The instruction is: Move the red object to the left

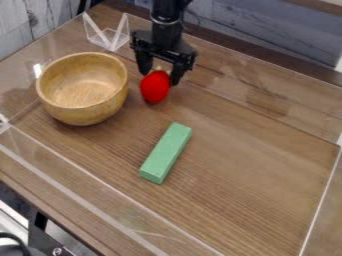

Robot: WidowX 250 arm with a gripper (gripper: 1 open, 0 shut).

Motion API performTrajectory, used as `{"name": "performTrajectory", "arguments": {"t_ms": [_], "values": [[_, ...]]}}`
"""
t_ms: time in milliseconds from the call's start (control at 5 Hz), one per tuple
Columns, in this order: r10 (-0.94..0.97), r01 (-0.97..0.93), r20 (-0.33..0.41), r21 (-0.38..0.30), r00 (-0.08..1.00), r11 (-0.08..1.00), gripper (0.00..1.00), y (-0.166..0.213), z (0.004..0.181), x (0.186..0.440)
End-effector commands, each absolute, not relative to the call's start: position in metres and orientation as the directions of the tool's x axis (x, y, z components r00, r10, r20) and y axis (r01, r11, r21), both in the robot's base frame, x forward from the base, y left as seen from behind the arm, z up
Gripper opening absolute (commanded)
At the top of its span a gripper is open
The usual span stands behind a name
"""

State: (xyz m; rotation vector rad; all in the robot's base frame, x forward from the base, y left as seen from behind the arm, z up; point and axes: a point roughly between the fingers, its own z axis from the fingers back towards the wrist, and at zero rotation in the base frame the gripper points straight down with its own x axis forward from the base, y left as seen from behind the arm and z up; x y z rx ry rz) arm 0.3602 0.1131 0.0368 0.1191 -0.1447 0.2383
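Camera view puts your gripper (163, 66) at about twelve o'clock on the table, pointing almost straight down with its jaws spread apart, one finger on each side of the top of the red object (156, 87). You can see clear space between the fingers, and nothing is pinched between them.

That red object sits on the wood just below the fingertips, just beside the wooden bowl (83, 88), at the bowl's three o'clock. Whether it touches the bowl's wall you cannot tell from this angle.

Judge it as a light, hard little toy: glossy, so likely slippery, and rounded, so it may roll or tip if nudged. If you need to take it again, close across its widest part, low on the body, not on the narrow top.

Count what you have: one red object, one wooden bowl, one green block (166, 152) lying flat at six o'clock from the gripper, well apart, and one clear folded piece (106, 31) at eleven o'clock near the table's far edge.
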Motion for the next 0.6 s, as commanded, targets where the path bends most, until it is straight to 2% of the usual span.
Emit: {"name": "performTrajectory", "arguments": {"t_ms": [0,200,400], "values": [[0.211,-0.237,0.226,0.094,0.951,0.967,0.00,0.1213,0.0569,0.3660],[0.194,-0.217,0.227,0.079,0.954,0.973,1.00,0.1223,0.0573,0.3595],[0.188,-0.208,0.228,0.065,0.955,0.976,1.00,0.1270,0.0607,0.3645]]}}
